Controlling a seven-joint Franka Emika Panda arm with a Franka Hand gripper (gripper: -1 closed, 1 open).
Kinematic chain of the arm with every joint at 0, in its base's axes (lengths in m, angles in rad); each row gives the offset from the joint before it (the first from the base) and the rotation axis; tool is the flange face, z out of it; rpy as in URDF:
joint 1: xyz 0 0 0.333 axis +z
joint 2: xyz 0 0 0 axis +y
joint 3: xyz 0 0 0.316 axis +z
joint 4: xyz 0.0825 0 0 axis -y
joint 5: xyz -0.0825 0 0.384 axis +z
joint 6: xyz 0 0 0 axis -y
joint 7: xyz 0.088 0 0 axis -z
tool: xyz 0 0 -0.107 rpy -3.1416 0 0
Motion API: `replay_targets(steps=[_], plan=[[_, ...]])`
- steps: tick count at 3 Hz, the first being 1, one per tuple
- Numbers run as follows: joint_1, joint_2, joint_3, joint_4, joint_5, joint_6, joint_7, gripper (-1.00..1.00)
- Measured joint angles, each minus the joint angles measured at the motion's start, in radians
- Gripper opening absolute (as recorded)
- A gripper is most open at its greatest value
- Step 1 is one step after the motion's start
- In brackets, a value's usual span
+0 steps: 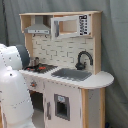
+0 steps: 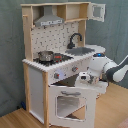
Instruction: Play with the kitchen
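— What do you have in front of you, counted left to right?

— In the second exterior view you have one kitchen [image 2: 55,65] standing on a wooden floor [image 2: 15,120] before a grey curtain [image 2: 10,50]. On it, from the second exterior view's left: one grey range hood [image 2: 49,20], one small pot [image 2: 45,56] on the stove, one black faucet [image 2: 75,39] over one sink [image 2: 82,50], and one oven door [image 2: 67,102] hanging open below the knobs.

— And your arm?

— One arm [image 2: 112,70] reaches in from the second exterior view's right, and your hand [image 2: 84,78] sits at the kitchen's front, just above the open oven door. You cannot tell whether it is spread or pinching; it may be touching the front panel.

— What does the other camera add?

— In the first exterior view the arm's white body [image 1: 12,90] fills the first exterior view's left, the hand is hidden, and you see the windowed cupboard [image 1: 70,26] head-on.
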Motion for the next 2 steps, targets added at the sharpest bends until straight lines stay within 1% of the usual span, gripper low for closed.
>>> replay_targets(steps=[2], plan=[[-0.001, -0.003, 0.086, 0.044, 0.0, 0.008, 0.185, -1.0]])
